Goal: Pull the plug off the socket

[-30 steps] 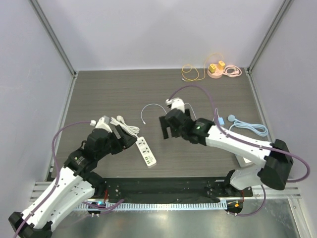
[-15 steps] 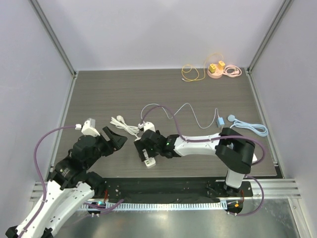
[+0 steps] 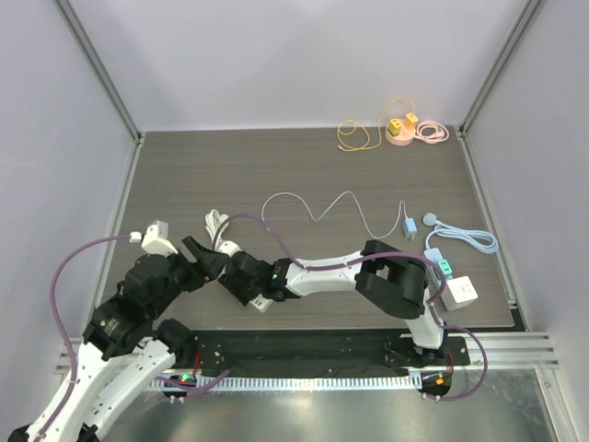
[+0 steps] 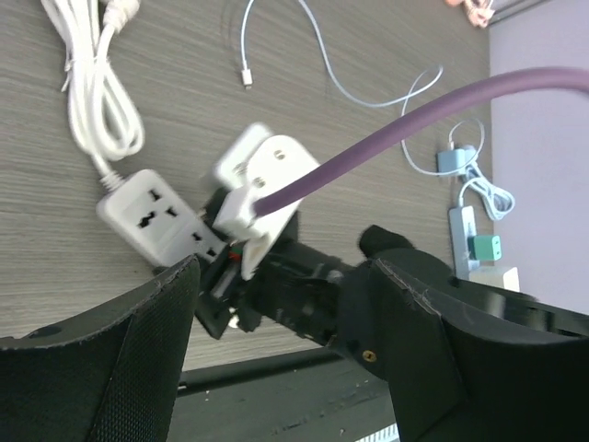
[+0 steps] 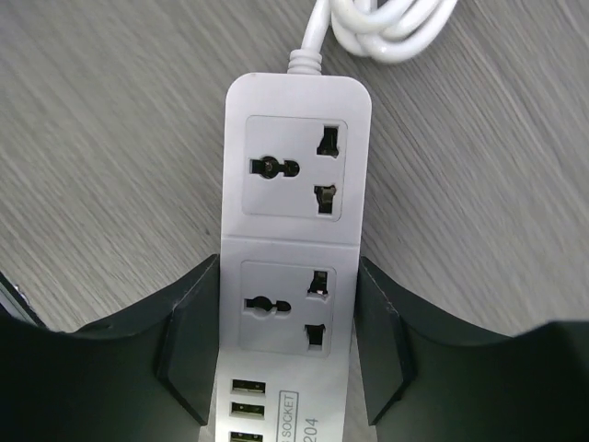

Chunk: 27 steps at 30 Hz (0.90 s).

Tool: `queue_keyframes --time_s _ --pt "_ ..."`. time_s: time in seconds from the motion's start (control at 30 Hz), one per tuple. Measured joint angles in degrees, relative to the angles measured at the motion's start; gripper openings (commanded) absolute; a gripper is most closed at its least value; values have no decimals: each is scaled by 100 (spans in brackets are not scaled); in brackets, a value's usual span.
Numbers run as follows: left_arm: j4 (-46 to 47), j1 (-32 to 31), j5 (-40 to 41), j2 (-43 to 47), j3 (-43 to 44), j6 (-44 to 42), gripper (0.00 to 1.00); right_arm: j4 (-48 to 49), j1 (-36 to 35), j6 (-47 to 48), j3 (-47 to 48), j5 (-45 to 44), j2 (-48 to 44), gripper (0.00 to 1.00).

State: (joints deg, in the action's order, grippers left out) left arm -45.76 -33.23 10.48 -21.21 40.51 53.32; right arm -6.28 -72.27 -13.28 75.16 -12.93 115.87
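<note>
The power strip (image 5: 294, 175) lies on the bench (image 3: 230, 175) close to the near edge, left of the middle, with its long axis running out toward the far edge. The right arm reaches across along that near edge. The right gripper (image 5: 287, 276) sits low over the strip and is about half closed, with its fingers (image 5: 189, 350) against the strip's two long sides and the lower socket between them. The two sockets (image 5: 285, 170) face up with their holes in plain view, and small ports show below them.

The strip's thick white cord (image 5: 386, 23) leaves its far end and lies coiled just beyond it.

The left gripper (image 4: 285, 276) hangs just left of the strip, toward the near left corner. Its jaws are spread wide and hold nothing. From above it is close beside the right gripper (image 3: 247, 281), with little room between the two.

Bare wood runs from the coil (image 3: 218, 226) to the far edge and the left wall (image 3: 55, 184).

A thin white cable (image 3: 322, 210) snakes across the middle toward a small blue adapter (image 3: 409, 226) near the right edge. A pale blue cable (image 3: 460, 238) and a white cube (image 3: 460, 292) lie beside that edge. A pink round holder (image 3: 402, 129) and a yellow cable (image 3: 354, 136) sit in the far right corner.
</note>
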Motion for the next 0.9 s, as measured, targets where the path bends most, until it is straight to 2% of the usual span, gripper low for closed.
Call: queue_keyframes --time_s 0.07,0.27,0.47,0.53,0.57,0.6,0.63,0.73,0.9 --pt "-92 0 101 83 173 0 73 166 -13 444 87 186 92 31" --pt "-334 0 645 702 844 -2 71 597 13 1482 363 981 389 33" --pt "-446 0 1215 1335 1327 -96 69 640 44 1926 1733 1827 1381 36" --pt "-496 0 1335 1366 1434 -131 69 625 44 1978 2293 2009 1770 55" --pt "-518 0 1373 1364 1469 -140 69 614 44 1998 2507 2081 1915 68" --pt "-549 0 1401 1364 1495 -149 70 579 44 2015 2671 2129 2011 90" --pt "-584 0 1414 1362 1523 -157 70 555 44 1985 2717 2146 2041 97" --pt "-601 0 1388 1349 1591 -299 76 614 85 2044 2507 2164 1943 100" --pt "-149 0 1086 1362 1580 -695 78 782 245 1755 1198 2052 970 100"
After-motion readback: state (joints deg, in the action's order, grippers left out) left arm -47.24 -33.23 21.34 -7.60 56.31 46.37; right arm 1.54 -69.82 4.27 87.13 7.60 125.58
